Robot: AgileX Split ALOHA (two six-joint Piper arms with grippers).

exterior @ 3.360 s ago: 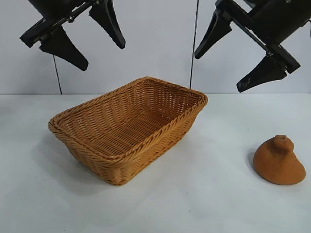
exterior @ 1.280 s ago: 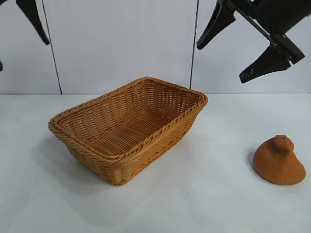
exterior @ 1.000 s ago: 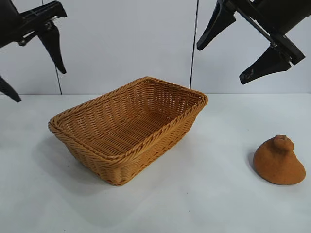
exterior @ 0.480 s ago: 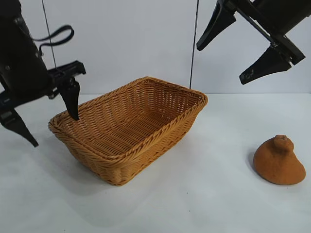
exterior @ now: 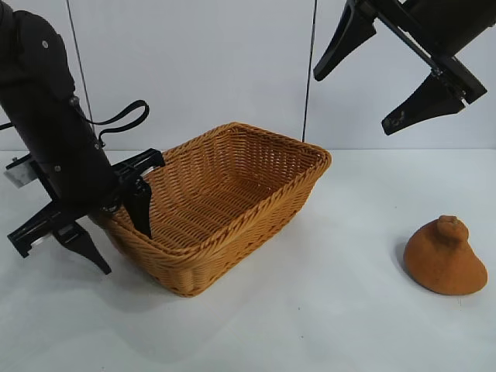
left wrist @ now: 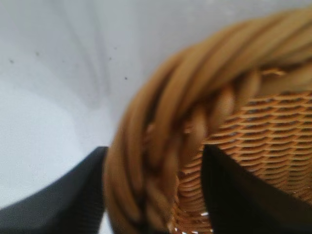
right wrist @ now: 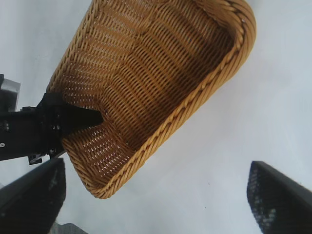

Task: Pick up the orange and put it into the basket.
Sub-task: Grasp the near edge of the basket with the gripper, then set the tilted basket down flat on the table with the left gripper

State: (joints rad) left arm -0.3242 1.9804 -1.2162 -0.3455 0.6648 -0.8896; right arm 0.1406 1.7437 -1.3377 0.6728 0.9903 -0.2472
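The tan woven basket (exterior: 232, 248) stands mid-table. The orange (exterior: 444, 256), cone-shaped with a knobby top, sits on the table at the far right, well apart from the basket and both grippers. My left gripper (exterior: 118, 232) is open and low at the basket's left end, one finger inside and one outside the braided rim (left wrist: 161, 146). The left wrist view shows this straddle (left wrist: 153, 185). My right gripper (exterior: 353, 101) is open and empty, high above the table's right half. Its wrist view (right wrist: 156, 200) looks down on the basket (right wrist: 204, 92) and the left arm's finger (right wrist: 73, 119).
White table (exterior: 333, 310) with bare surface between the basket and the orange and in front of both. A white panelled wall (exterior: 232, 62) stands behind.
My left arm has swung down from high at the left, and its open fingers now straddle the basket's left rim. The right gripper, basket and orange have not moved.
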